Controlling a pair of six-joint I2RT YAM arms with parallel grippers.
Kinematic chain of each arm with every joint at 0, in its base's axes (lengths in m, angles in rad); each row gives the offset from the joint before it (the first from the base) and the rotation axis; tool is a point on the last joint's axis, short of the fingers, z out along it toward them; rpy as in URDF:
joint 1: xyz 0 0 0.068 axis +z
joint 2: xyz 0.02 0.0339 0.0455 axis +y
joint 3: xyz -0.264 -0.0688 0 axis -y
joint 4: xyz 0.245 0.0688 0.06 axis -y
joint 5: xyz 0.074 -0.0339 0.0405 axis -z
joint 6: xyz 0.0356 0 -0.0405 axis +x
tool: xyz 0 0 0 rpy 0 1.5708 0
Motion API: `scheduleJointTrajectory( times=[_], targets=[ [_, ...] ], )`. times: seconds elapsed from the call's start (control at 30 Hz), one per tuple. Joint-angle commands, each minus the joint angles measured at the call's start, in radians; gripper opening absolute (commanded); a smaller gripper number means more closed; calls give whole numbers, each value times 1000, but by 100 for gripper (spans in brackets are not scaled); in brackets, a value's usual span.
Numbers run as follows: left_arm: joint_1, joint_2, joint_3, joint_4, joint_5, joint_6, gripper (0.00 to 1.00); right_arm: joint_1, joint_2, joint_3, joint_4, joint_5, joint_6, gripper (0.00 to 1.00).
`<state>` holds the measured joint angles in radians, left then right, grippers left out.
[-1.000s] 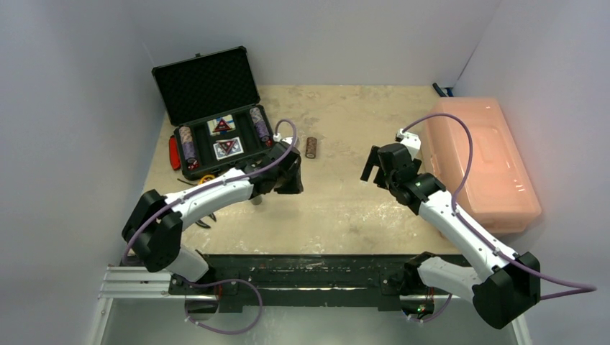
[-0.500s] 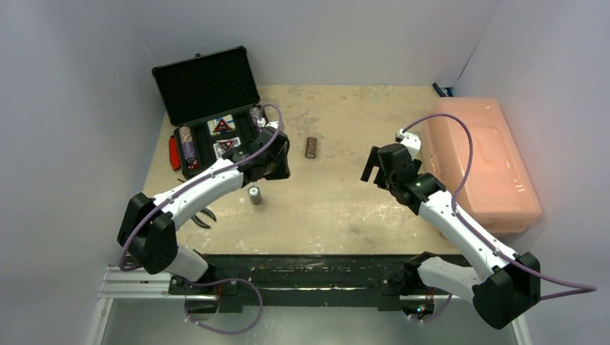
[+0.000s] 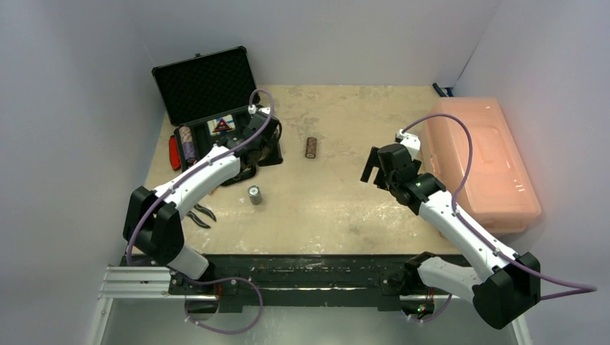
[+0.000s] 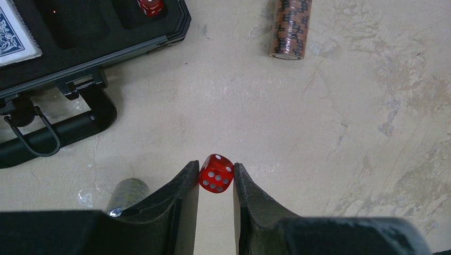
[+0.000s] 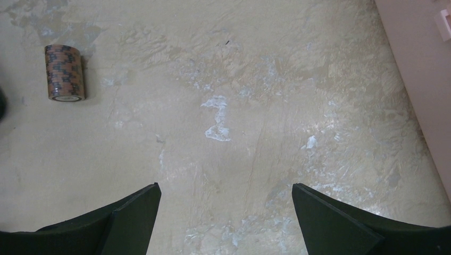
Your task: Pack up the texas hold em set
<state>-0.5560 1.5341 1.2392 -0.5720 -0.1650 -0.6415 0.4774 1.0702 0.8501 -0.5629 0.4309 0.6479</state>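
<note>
- Plain pale walls [image 3: 345, 36] close in a beige bench [image 3: 345, 208], scuffed and blotched but flat and matt.
- The left tool [image 4: 215, 168] is closed on a red die [image 4: 216, 175], pinching two opposite faces at the very fingertips, near the bench's far-left corner.
- The die looks small, hard and light. Its flat faces suit this hold, though so shallow a pinch could let it twist out.
- Just beyond it the black case [image 3: 206, 85] lies open in that corner, foam-lined. A second die [image 4: 150, 5] sits in a pocket and a card deck [image 4: 13, 32] in another.
- A lying chip stack [image 3: 311, 147] rests toward the far edge. It will likely roll or split, so end-to-end is the safer hold.
- An upright grey canister [image 3: 255, 195] stands nearer the left edge.
- The right tool [image 5: 226, 187] is spread wide and empty over bare bench, toward the pink bin [image 3: 482, 162] along the right edge.
</note>
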Motion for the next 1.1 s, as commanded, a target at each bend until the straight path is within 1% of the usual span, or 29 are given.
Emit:
scheduleJointTrajectory(
  times=[0.0, 0.63, 1.07],
  targets=[
    [34, 39, 78, -7, -10, 35, 0, -3, -27, 4, -5, 0, 8, 99],
    [156, 249, 281, -54, -28, 106, 0, -3, -29, 0, -2, -13, 12, 99],
    [216, 402, 385, -71, 3, 105, 0, -2, -25, 0, 4, -10, 9, 99]
  ],
)
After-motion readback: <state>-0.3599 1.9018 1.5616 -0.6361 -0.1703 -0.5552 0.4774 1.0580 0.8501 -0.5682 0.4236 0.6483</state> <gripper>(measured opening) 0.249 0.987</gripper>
